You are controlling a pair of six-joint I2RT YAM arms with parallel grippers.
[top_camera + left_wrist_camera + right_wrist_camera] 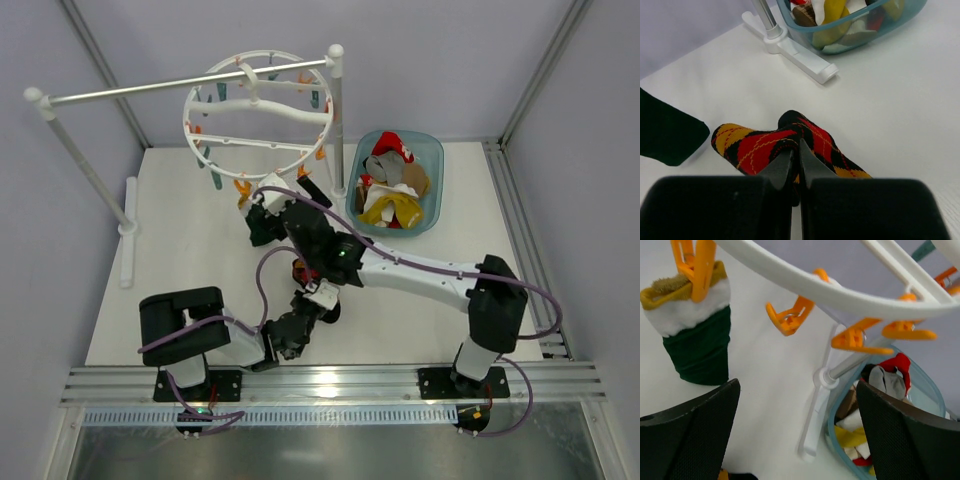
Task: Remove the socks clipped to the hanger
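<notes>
The white round hanger (256,108) hangs from the rail, its ring (840,294) crossing the top of the right wrist view with orange clips (790,315). One orange clip (696,260) holds a dark green sock (699,342) with a white and yellow cuff. My right gripper (797,432) is open just below the ring, with nothing between its fingers (690,432); it sits at the hanger's near edge (262,205). My left gripper (799,146) is shut on the argyle sock (752,145), low over the table (312,297).
A teal bin (398,180) holding several socks stands at the right, beside the rail stand's post (337,120) and foot (802,56). The stand's other post (85,165) is at the left. A dark sock end (665,132) shows at the left wrist view's left edge.
</notes>
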